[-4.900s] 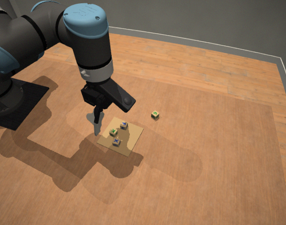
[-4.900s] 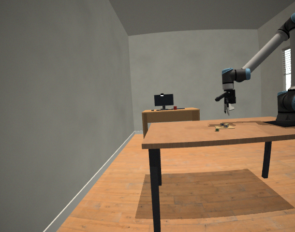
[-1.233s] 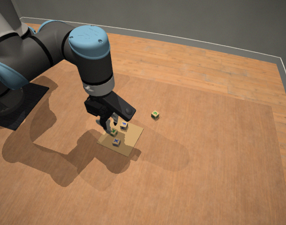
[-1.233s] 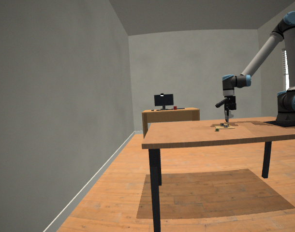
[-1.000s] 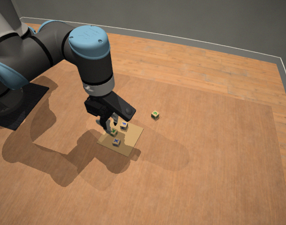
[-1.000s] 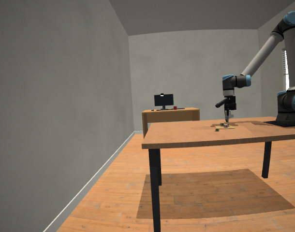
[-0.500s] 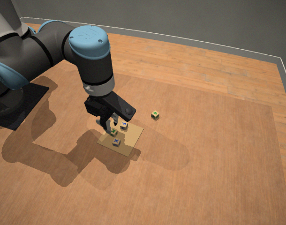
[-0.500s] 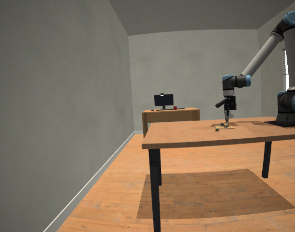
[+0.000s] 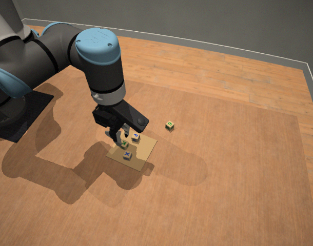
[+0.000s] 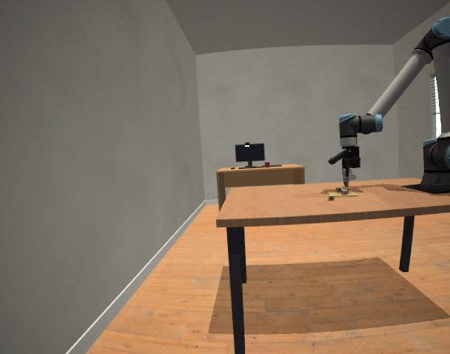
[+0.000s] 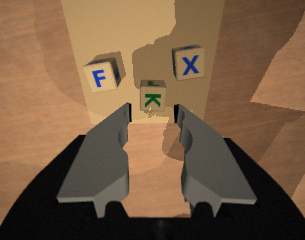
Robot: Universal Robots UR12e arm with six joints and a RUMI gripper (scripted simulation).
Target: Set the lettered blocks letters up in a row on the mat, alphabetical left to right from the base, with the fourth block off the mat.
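Note:
A tan mat [image 9: 147, 148] [image 11: 142, 25] lies on the table with three wooden blocks on it. The F block [image 9: 135, 137] [image 11: 100, 76] has a blue letter, the K block [image 9: 124, 144] [image 11: 152, 96] a green one, the X block [image 9: 127, 155] [image 11: 188, 63] a blue one. In the wrist view they read F, K, X from left to right, with K set a little nearer than the other two. My gripper [image 9: 120, 138] [image 10: 345, 184] [image 11: 152, 105] hovers just above the K block, its fingers part open with nothing between them. A fourth block [image 9: 169, 125] with a green mark lies off the mat.
The arm's base stands on a black plate [image 9: 24, 116] at the table's left. The arm casts wide shadows over the table around the mat. A desk with a monitor [image 10: 249, 152] stands far off by the back wall.

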